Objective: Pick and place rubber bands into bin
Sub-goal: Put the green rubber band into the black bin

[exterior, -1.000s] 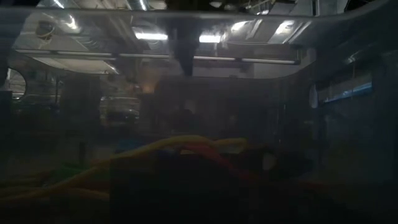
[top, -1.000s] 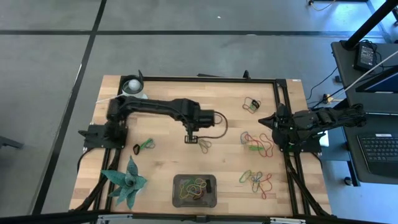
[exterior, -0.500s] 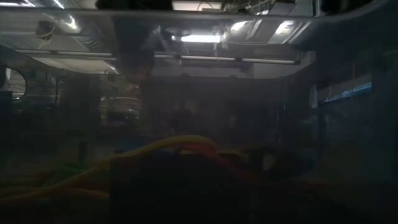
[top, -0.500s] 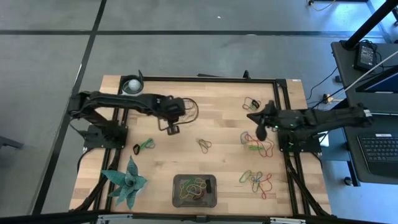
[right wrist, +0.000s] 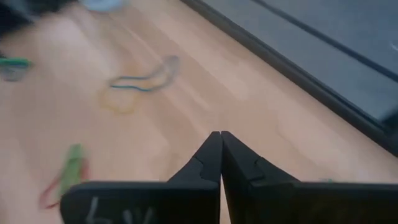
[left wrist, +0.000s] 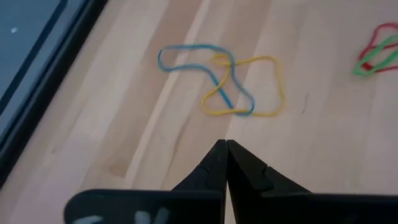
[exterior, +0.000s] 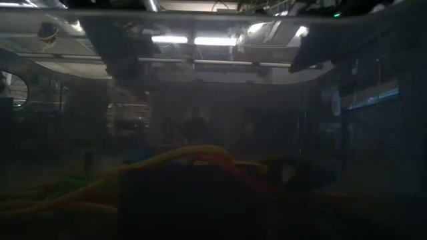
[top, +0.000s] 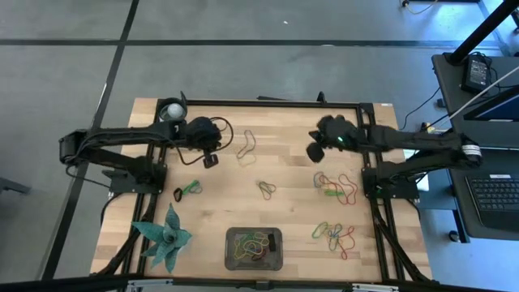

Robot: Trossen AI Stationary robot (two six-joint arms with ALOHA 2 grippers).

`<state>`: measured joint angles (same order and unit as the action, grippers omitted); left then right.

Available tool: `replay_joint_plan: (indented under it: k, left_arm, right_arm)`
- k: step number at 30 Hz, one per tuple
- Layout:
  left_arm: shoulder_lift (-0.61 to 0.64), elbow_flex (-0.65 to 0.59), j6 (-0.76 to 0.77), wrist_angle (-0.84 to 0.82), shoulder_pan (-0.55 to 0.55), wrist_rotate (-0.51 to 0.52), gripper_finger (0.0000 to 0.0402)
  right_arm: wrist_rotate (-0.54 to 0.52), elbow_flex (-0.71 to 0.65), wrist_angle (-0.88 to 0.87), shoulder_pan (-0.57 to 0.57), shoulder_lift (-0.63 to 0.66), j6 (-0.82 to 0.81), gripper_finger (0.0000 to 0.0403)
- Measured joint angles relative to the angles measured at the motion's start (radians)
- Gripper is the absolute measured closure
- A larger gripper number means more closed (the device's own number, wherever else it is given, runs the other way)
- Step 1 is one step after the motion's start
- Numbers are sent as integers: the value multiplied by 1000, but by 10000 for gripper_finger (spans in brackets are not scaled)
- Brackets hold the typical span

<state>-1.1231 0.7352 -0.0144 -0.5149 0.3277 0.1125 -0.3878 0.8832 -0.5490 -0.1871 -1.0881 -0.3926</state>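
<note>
Rubber bands lie scattered flat on the wooden table. A blue and a yellow band (top: 246,143) (left wrist: 224,84) lie far of centre, and a small band (top: 267,189) at the middle. A green and black pair (top: 188,190) lies at the left. There are clusters at the right (top: 336,186) and near right (top: 334,235). The bin (top: 276,261), a dark grey tray at the near edge, holds several bands. My left gripper (top: 209,160) (left wrist: 225,149) hangs shut and empty above the table, left of the blue and yellow bands. My right gripper (top: 315,152) (right wrist: 219,140) hangs shut and empty to their right.
A white round cup (top: 172,110) stands at the far left corner and a teal plant figure (top: 166,239) at the near left. Another band (top: 328,135) lies at the far right. A black frame (top: 276,103) runs around the table.
My left gripper has drawn back from the table's middle toward the far left, staying shut, with its arm folding back toward the left edge. My right gripper has come out from the right edge toward the table's middle and far side, still shut. No band has visibly moved.
</note>
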Motion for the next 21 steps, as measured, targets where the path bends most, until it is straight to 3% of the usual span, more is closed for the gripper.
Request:
replay_joint_plan:
  k: [10,15,21]
  left_arm:
    - [4,-61,-15,54,23,-29,400]
    - [4,-61,-17,55,23,-29,400]
    - [4,-61,-18,54,23,-28,400]
  right_arm:
    - [103,262,-424,-269,-353,-92,395]
    - [181,255,-493,-350,-460,-102,367]
    - [202,195,-496,-381,-529,-123,324]
